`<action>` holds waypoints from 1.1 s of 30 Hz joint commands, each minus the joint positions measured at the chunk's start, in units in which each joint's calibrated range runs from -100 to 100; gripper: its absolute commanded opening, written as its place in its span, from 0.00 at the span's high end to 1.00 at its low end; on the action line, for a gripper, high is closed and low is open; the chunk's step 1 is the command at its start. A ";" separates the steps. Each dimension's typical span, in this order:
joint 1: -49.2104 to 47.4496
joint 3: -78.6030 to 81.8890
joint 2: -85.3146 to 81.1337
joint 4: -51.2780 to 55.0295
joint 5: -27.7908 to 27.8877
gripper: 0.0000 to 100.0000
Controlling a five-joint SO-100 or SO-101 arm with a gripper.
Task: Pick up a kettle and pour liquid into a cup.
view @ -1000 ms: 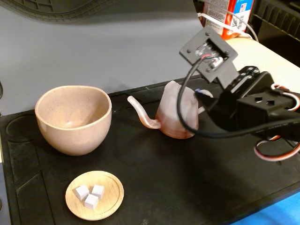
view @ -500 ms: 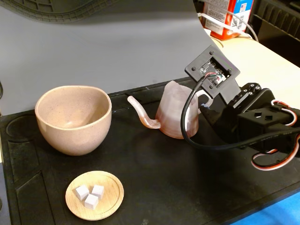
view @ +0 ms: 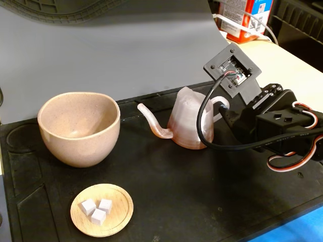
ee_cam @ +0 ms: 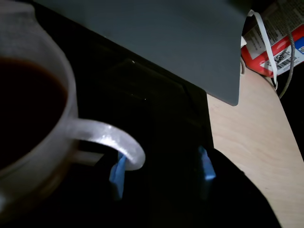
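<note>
Fixed view: kettle [view: 189, 122] upright, spout leftward toward cup [view: 79, 128].

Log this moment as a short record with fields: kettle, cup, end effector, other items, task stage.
kettle: kettle upright on the black mat, spout pointing left in the fixed view toward the cup; dark liquid inside
cup: cup upright on the mat, left of the kettle, apart from it
end effector: end effector open, blue-tipped fingers at the kettle's white loop handle, one tip beside the loop, not closed on it
other items: wooden dish with three white cubes, front of mat
task stage: kettle not lifted, nothing poured
</note>
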 commanded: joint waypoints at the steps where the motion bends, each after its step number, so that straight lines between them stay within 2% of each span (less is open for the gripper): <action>1: -0.04 -1.97 -0.24 -0.67 0.27 0.81; 15: -1.41 -8.23 4.28 -0.85 1.53 0.81; 19: -1.48 -8.32 3.94 -0.85 3.16 0.81; 30: -1.56 -7.87 3.69 -0.93 3.16 0.81; 33: -1.64 -7.42 3.69 -4.74 3.11 0.82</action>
